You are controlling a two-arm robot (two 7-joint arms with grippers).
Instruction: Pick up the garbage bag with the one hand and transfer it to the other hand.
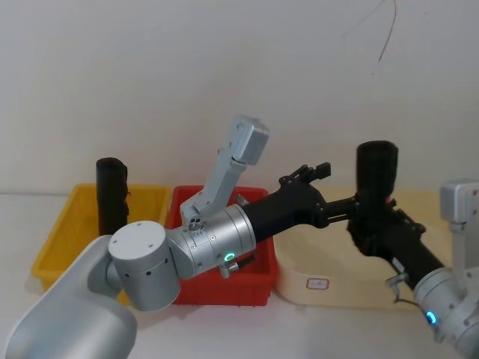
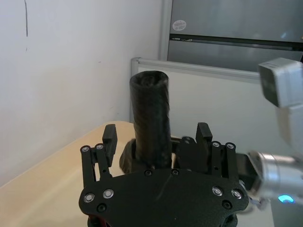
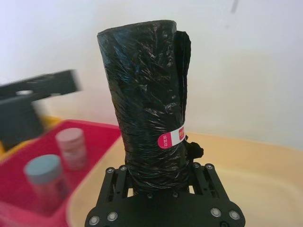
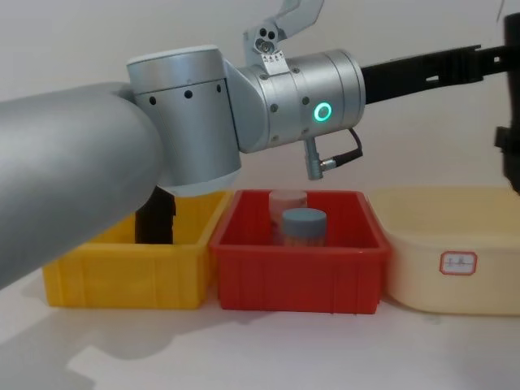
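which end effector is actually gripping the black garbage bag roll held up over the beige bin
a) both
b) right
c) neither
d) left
b: the right end effector is clamped around the base of the garbage bag, while the left end effector stands open, spread wide on either side of it.
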